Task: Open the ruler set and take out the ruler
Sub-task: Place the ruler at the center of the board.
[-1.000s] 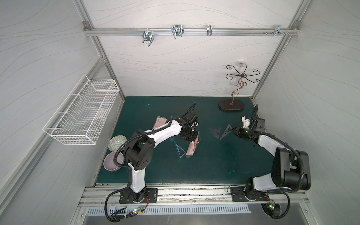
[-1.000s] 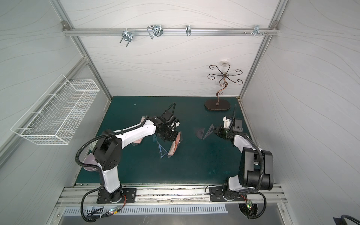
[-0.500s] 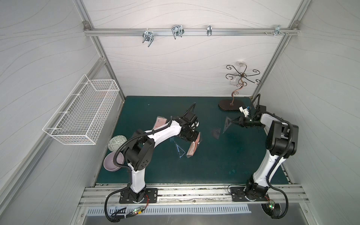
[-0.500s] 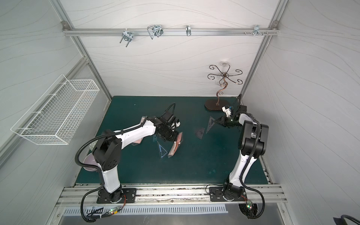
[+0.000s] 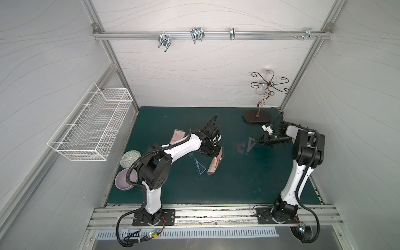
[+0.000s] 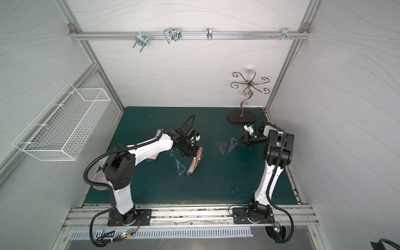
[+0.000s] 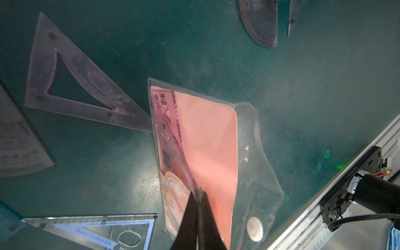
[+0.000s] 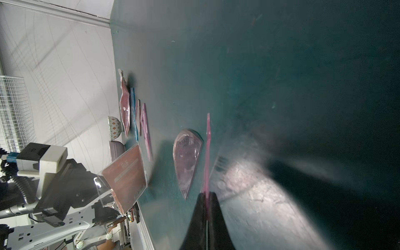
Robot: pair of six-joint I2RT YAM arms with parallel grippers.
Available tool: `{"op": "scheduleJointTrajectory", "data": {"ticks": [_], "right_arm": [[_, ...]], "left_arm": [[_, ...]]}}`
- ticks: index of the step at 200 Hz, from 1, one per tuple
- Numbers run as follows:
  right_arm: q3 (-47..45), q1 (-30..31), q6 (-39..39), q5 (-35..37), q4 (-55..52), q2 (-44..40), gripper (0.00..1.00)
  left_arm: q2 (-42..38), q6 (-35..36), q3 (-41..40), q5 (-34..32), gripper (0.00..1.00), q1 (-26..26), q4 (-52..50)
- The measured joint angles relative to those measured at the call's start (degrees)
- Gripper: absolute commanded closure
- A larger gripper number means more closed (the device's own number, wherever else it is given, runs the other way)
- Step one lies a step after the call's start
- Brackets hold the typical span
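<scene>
L gripper hasn't budged: jaws are pinched tight on the pouch film. The pouch hangs tilted over mid-mat, and I can't tell if its low end touches. The change is on the R side. A sec ago that arm was folded, elbow up. Now the elbow is lower, yet the tip has hardly travelled. R gripper is closed on a corner of the pink square. That square is well apart from the pouch, on the R arm's side, w/ a protractor lying between the two, just beside it. These views don't show whether the square's far edge already rests on the mat, or whether the pinch is easing. Reads to me like a put-down in progress, so you've got another piece out, but prob not the one that counts. In the L wrist view the ruler looks to be inside the pouch yet, along the edge of the card, w/ the L jaws biting film right at its end. A pink triangle and a blue triangle lie flat just beside the pouch. Once the square's down, you'll likely need the R arm back at the pouch mouth. Watch that the L pinch doesn't trap the ruler.
</scene>
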Motion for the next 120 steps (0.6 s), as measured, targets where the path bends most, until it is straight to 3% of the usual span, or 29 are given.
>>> {"op": "scheduleJointTrajectory", "data": {"ticks": [18, 70, 90, 110, 120], "right_arm": [[0.13, 0.04, 0.76, 1.66, -0.39, 0.09, 0.68], [0.26, 0.66, 6.19, 9.31, -0.55, -1.36, 0.6], [4.04, 1.44, 12.5, 15.28, -3.89, -3.39, 0.69], [9.22, 2.54, 17.42, 18.16, -5.25, -5.88, 0.87], [8.26, 3.76, 19.98, 19.26, -3.02, -9.64, 0.88]], "left_arm": [[0.0, 0.0, 0.02, -0.02, 1.0, 0.0, 0.0], [0.0, 0.0, 0.02, -0.24, 1.0, -0.04, 0.0], [-0.04, -0.04, 0.02, -0.44, 1.0, -0.04, 0.0], [-0.15, -0.15, 0.02, -0.42, 1.0, -0.04, 0.02], [-0.22, -0.2, 0.02, -0.46, 1.0, -0.04, 0.02]]}}
